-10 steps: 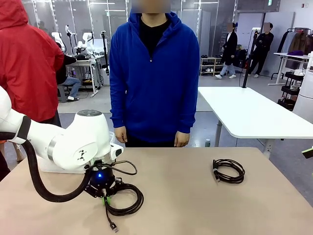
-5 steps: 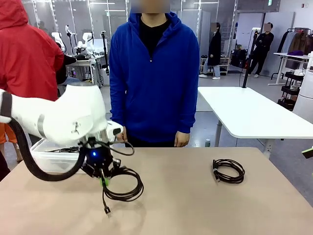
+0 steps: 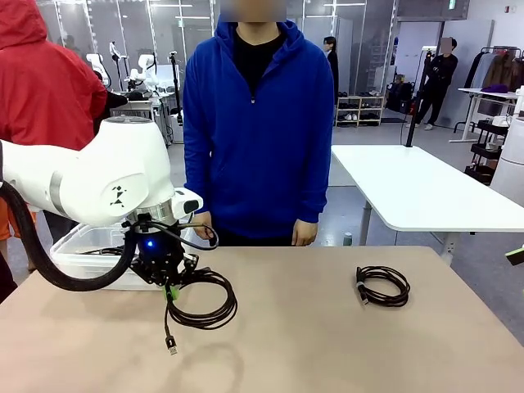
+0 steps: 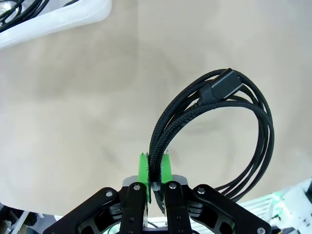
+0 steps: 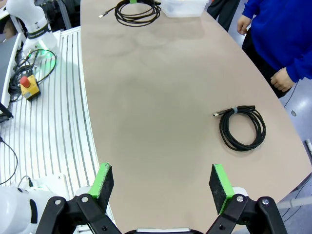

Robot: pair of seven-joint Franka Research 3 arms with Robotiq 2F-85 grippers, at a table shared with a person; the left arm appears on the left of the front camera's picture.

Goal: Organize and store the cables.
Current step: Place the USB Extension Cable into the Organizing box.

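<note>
Left wrist: cable (image 4: 219, 87) in left hand (image 4: 154, 165)

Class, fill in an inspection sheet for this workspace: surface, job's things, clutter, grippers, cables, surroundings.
Surface: tan table, smooth.
Job's things: one coil hangs from the left gripper above the table; second coil lies at right; bin at far left holds cords.
Clutter: nothing seen.
Grippers: left shut on the coil; right gripper open, empty.
Cables: black hose loops under left arm.
Surroundings: person stands at far edge.
</note>
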